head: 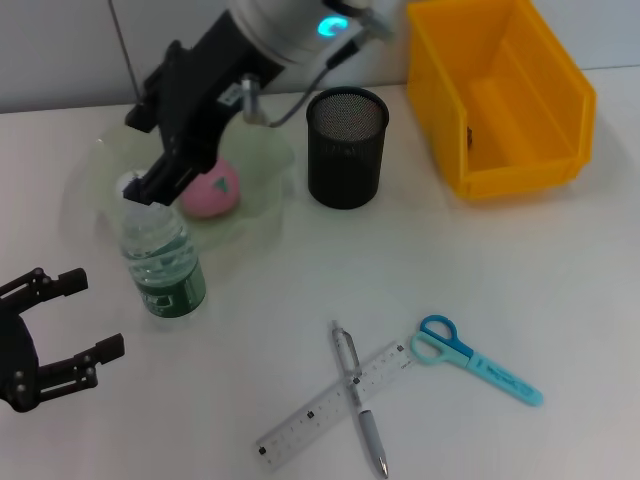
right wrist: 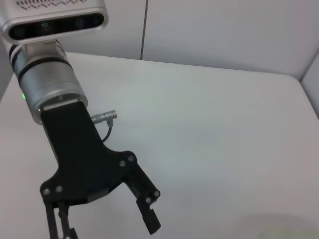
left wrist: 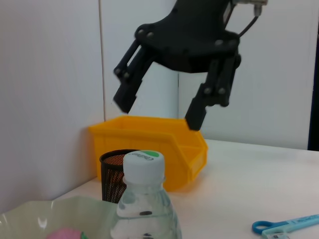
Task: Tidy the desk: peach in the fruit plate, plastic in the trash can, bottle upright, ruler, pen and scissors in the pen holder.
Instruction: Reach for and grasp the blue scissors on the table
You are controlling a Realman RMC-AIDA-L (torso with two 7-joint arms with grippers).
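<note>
The bottle [head: 165, 265] stands upright on the desk [head: 520, 280], in front of the fruit plate [head: 268, 218]. My right gripper [head: 150, 185] hovers open just above its white cap [left wrist: 143, 163], not touching it. The left wrist view shows the right gripper [left wrist: 158, 113] from the side. The peach [head: 212, 190] lies in the plate. The ruler [head: 310, 420] and pen [head: 372, 440] lie crossed near the front edge, with the scissors [head: 475, 358] to their right. The pen holder [head: 346, 147] stands beside the plate. My left gripper [head: 92, 314] waits open at the front left. The plastic is out of view.
The yellow trash can [head: 500, 90] sits at the back right, its low side toward the desk's middle. A wall runs behind the desk. The right arm reaches across the plate from the back.
</note>
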